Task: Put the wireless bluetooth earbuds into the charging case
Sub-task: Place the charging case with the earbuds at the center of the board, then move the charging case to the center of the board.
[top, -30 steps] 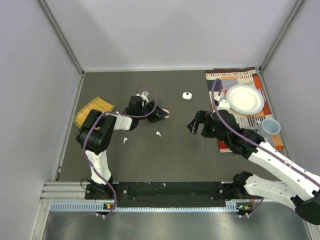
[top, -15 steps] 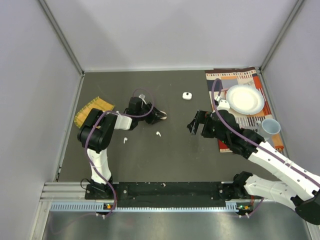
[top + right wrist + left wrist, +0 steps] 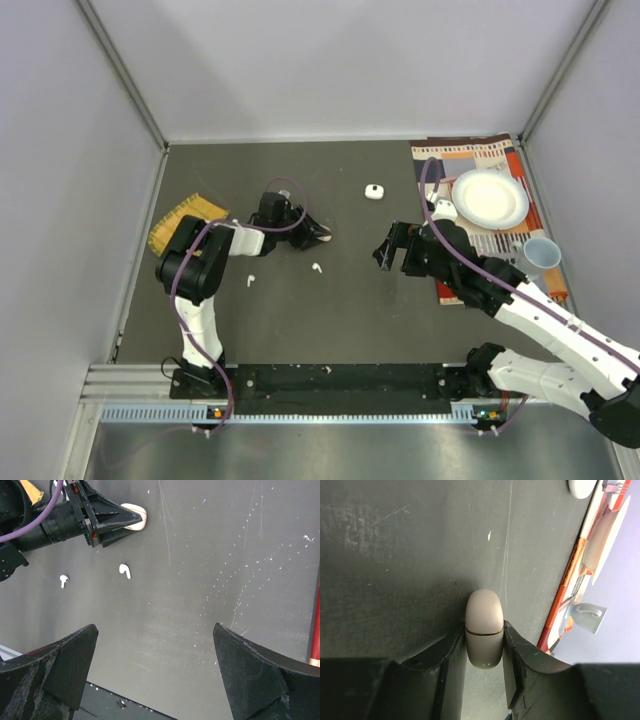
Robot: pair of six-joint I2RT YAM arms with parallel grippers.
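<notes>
A pale peach charging case point(image 3: 483, 614), lid closed along a thin gold seam, lies low on the dark table. My left gripper point(image 3: 484, 630) is shut on it, one finger against each side. The top view shows that gripper point(image 3: 316, 232) left of centre, and the right wrist view shows the case point(image 3: 136, 517) poking out past its tips. Two white earbuds point(image 3: 317, 268) point(image 3: 250, 281) lie loose on the table just in front of the left gripper, also in the right wrist view point(image 3: 125, 571) point(image 3: 63, 580). My right gripper point(image 3: 154, 627) hovers wide open and empty over bare table.
A small white case point(image 3: 373, 191) sits at the back centre. At the right, a patterned mat point(image 3: 470, 160) carries a white plate point(image 3: 490, 197), and a pale blue cup point(image 3: 541, 254) stands by it. A yellow cloth point(image 3: 185, 222) lies at the left. Grey walls close three sides.
The left wrist has turned a little with the peach case still between its fingers, and its cable loop has shifted. The right arm has barely moved.
</notes>
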